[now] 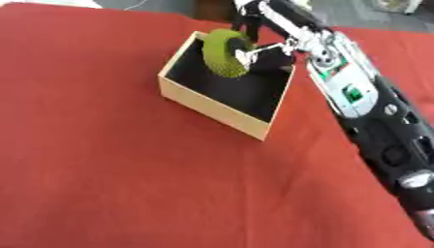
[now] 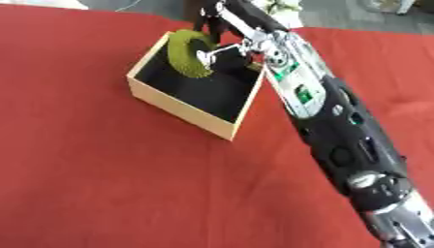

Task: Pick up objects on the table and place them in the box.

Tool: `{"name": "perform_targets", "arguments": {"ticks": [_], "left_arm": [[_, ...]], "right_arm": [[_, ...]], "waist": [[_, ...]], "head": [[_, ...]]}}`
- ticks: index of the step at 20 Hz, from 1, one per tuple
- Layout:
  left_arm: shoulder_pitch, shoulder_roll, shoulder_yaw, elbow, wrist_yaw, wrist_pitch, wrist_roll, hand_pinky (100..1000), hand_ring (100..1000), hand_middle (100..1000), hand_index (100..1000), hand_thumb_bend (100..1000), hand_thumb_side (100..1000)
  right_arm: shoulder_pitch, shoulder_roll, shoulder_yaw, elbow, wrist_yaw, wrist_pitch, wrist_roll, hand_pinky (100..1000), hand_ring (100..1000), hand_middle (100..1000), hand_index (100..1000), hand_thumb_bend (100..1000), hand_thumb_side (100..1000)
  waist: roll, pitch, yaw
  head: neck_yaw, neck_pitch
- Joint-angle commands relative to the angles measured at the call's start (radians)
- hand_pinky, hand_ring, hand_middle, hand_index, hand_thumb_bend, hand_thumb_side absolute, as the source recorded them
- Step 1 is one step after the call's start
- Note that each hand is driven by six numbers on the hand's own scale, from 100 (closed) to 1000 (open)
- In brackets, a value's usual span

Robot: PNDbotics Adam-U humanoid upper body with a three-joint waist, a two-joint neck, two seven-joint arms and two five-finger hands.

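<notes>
A green, bumpy, rounded object [image 1: 222,52] hangs over the open box [image 1: 208,104], a shallow tan-walled box with a black inside. My right hand [image 1: 251,48] is shut on the green object's right side, at the box's far end. The right arm [image 1: 356,92] reaches in from the lower right, across the box's right wall. Whether the object touches the box floor is hidden. My left hand shows in neither view.
A red cloth [image 1: 110,160] covers the table all round the box. A grey floor and some pale things [image 2: 284,6] lie beyond the table's far edge.
</notes>
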Motion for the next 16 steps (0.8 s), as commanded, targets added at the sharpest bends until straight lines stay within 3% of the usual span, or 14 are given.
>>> {"name": "perform_targets", "arguments": {"ticks": [1,6,7,10,13,16], "left_arm": [[-0.01,0.007,-0.002,-0.015,0.008,0.001,-0.004,552,873,886,652,168,723],[-0.013,0.005,-0.002,-0.015,0.009,0.001,-0.005,552,873,886,652,168,724],[-0.013,0.004,-0.002,-0.015,0.009,0.001,-0.005,552,874,886,652,168,724],[-0.012,0.001,-0.001,-0.015,0.008,0.002,-0.004,551,874,886,651,169,725],[-0.011,0.001,0.0,-0.015,0.007,0.002,-0.004,551,874,886,651,168,725],[-0.01,0.0,0.001,-0.015,0.005,0.002,-0.003,551,874,886,651,168,725]], "right_arm": [[-0.012,0.006,-0.008,0.001,0.053,0.049,-0.05,609,536,287,377,100,100],[-0.002,0.024,0.005,0.006,0.138,0.086,-0.079,630,552,299,389,100,100],[0.003,0.038,-0.002,0.007,0.23,0.077,-0.071,646,569,318,404,100,100],[0.021,0.084,-0.04,0.008,0.463,0.001,-0.03,722,677,477,566,100,100],[0.029,0.098,-0.062,0.005,0.53,-0.063,0.005,765,756,594,686,100,100],[0.032,0.094,-0.07,-0.003,0.551,-0.104,0.04,797,803,658,743,134,100]], "waist": [[0.007,-0.017,0.003],[0.009,-0.013,0.006],[0.009,-0.013,0.006],[0.011,-0.012,0.003],[0.012,-0.011,0.0],[0.011,-0.011,-0.002]], "head": [[0.003,-0.02],[0.0,-0.024],[-0.001,-0.024],[0.001,-0.024],[-0.001,-0.022],[-0.012,-0.009]]}}
